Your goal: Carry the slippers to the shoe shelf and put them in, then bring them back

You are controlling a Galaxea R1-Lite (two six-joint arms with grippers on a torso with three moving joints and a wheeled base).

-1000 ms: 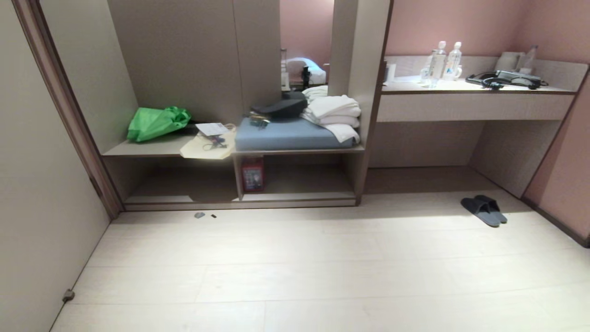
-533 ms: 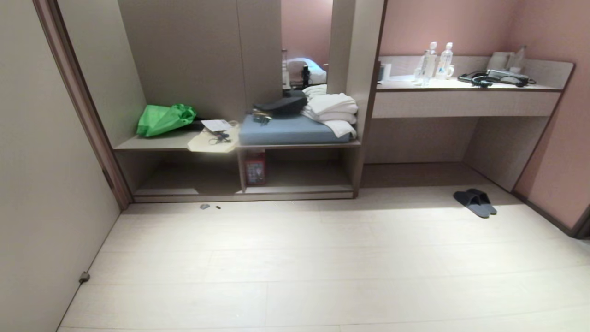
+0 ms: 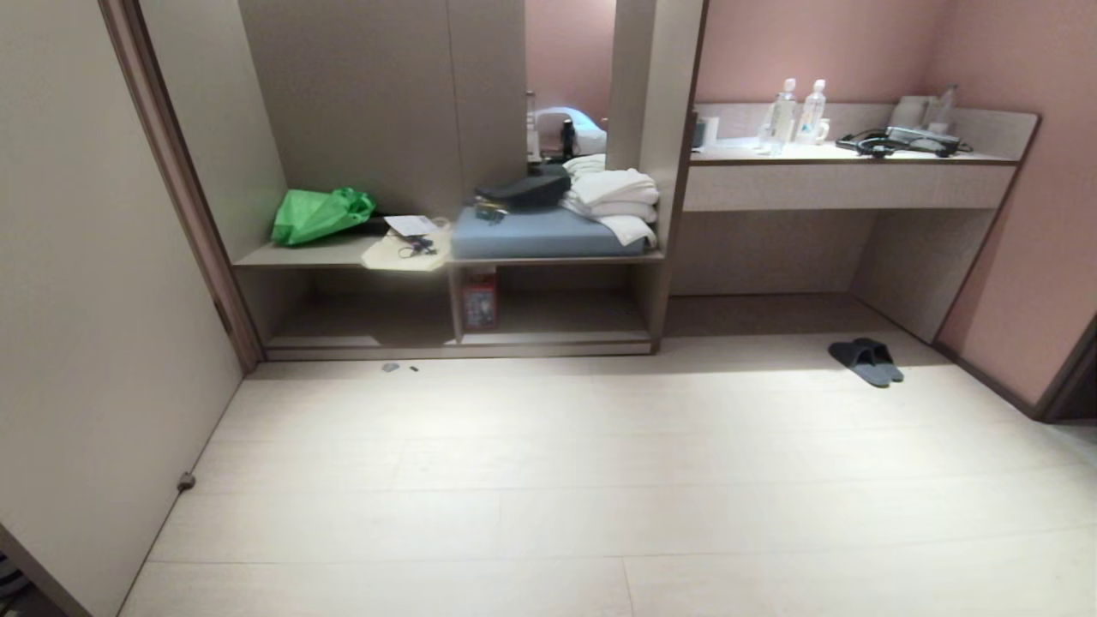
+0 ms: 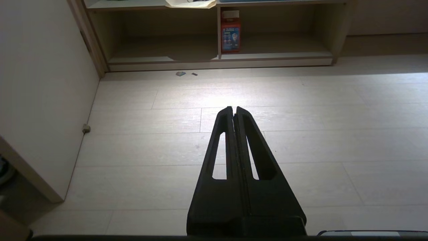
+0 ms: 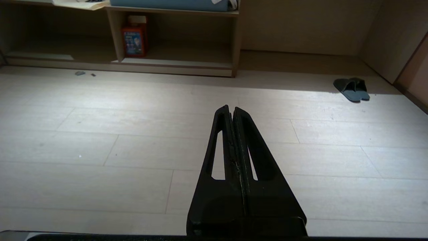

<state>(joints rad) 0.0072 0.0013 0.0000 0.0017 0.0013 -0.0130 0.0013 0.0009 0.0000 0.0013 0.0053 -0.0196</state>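
Soft warm light falling from above, bright patch glaring on the floor [image 3: 600, 403], shelf [image 3: 463, 321] recesses sitting in shadow, straight edges bowing outward, grippers showing as dark silhouettes.

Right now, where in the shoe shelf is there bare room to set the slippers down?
Both bays of the shoe shelf look bare, apart from the red box against the upright panel. The bench top above is crowded: green bag, blue cushion, folded towels. The slippers lie on the floor by the desk recess.
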